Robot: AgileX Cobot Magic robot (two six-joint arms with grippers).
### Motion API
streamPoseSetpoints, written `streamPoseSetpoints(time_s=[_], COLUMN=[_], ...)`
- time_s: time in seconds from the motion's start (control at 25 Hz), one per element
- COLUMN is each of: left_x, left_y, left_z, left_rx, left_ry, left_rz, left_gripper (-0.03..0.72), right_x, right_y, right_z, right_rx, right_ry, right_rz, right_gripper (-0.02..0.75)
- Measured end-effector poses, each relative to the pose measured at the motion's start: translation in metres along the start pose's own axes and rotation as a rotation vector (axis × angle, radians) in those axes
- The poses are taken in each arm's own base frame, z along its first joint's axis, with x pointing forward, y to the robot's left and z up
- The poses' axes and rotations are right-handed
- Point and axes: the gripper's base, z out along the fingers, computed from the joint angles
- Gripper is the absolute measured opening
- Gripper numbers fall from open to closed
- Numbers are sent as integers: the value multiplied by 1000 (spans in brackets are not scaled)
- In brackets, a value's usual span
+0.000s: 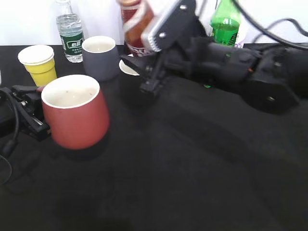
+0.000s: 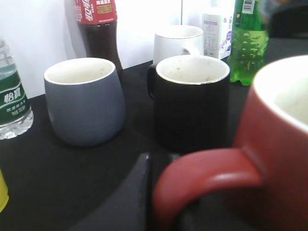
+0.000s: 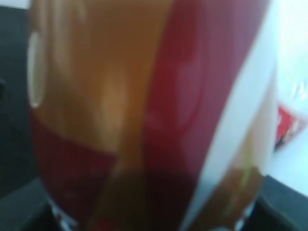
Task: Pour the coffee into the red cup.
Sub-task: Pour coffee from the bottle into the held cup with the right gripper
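Note:
The red cup (image 1: 77,120) is held in the air above the black table at the left, its inside pale and empty. My left gripper (image 1: 34,111) is shut on its handle (image 2: 202,173), with one dark finger (image 2: 144,192) showing beside the handle in the left wrist view. My right gripper (image 1: 147,30) is shut on the coffee bottle (image 1: 134,21) and holds it in the air at the top centre, above and behind the black mug. It is well to the right of the red cup. The bottle's red, white and brown label (image 3: 144,115) fills the right wrist view, hiding the fingers.
A grey cup (image 1: 100,57) and a black mug (image 2: 192,103) stand just behind the red cup. A yellow paper cup (image 1: 38,65), a water bottle (image 1: 70,33), a cola bottle (image 2: 98,29), a white mug (image 2: 178,41) and a green bottle (image 1: 225,24) line the back.

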Motion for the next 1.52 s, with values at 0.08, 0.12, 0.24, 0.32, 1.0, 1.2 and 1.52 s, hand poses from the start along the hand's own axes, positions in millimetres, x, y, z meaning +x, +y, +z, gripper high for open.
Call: streamPoseSetpoints(time_s=[0.08,0.12,0.24,0.32,1.0,1.2,1.52], left_x=[-1,-1,-3,-3,-4,-4,-4], left_y=[-2,-5,-16,-16,-27,-27,-27], left_z=[0,1,4,4,5,5,5], left_rx=[22,44,92,91,172,168,168], left_ry=[-7,-10,-17,-18,-31,-32,-32], left_rz=[11,19,27,37,74,72,72], left_gripper=[64,64,64,64,68,68,69], right_x=[0,0,1,1,-4,-4,-4], right_y=[-2,-3,-2,-2,-3,-2,-4], right_z=[6,8,9,9,9,9,9], right_rx=[1,1,-7,-8,14,15,34], right_ry=[-3,-5,7,13,-41,-41,-30], right_rz=[-62,-89,-222,-325,-876,-957,-1013], right_gripper=[535,535,535,535,535,535,535])
